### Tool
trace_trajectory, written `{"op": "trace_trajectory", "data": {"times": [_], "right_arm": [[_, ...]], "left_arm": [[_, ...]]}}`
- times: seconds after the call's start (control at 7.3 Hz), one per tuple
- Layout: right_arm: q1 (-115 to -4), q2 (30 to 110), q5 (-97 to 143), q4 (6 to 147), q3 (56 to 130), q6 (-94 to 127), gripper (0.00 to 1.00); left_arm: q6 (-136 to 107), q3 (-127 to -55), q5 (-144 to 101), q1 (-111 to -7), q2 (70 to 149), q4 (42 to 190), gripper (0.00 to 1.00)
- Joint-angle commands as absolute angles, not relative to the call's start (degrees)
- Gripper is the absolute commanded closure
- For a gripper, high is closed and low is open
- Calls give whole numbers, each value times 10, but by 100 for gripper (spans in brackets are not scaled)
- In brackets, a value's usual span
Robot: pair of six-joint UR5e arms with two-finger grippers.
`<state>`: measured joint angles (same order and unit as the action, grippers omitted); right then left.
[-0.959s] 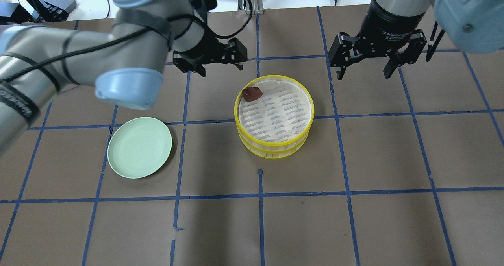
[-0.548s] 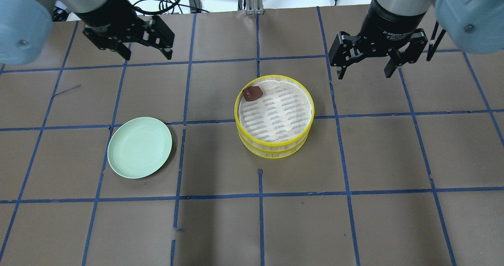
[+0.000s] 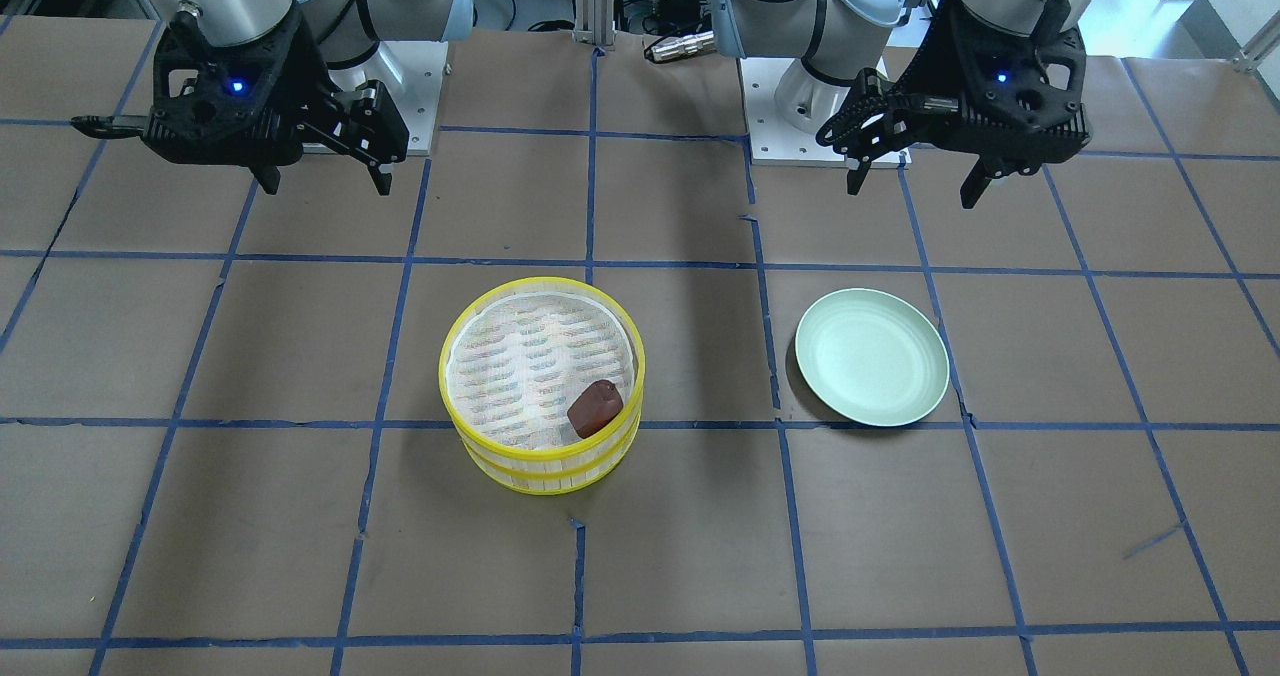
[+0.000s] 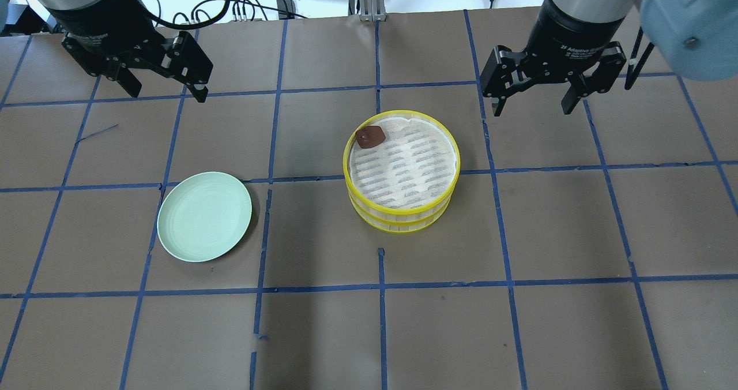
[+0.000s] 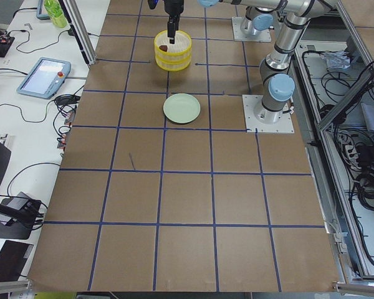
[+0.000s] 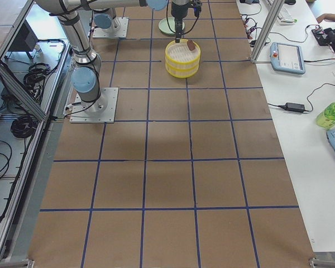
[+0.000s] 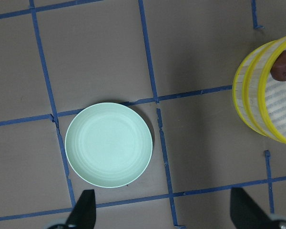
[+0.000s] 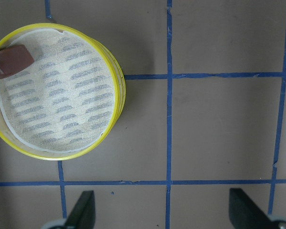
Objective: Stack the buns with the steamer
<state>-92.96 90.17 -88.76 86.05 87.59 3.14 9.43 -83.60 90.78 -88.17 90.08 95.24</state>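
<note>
Left pincer [image 4: 168, 94], open and empty, has retracted from the steamer [image 4: 398, 221] toward the left edge of the desk [image 4: 323, 332]. Right pincer [image 4: 532, 112] unchanged: open, empty. Brown bun [image 4: 369, 137] unmoved.

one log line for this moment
left gripper open, empty | right gripper open, empty | reddish-brown bun in steamer | white bun not seen

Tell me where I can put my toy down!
The table is bare between the plate and the steamer, and wide open beyond the steamer on the other side. The plate is empty too. Crowded: just one edge inside the steamer, where the bun sits.
</note>
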Motion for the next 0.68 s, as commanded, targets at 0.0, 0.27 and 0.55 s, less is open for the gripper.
{"op": "trace_trajectory", "data": {"times": [0.0,0.27,0.55], "right_arm": [[-929,901,-888,860,876,30,0],[-930,902,-888,860,876,30,0],[-929,901,-888,860,876,28,0]], "left_arm": [[87,-859,900,-882,893,954,0],[87,-863,903,-877,889,955,0],[86,-864,904,-877,889,956,0]]}}
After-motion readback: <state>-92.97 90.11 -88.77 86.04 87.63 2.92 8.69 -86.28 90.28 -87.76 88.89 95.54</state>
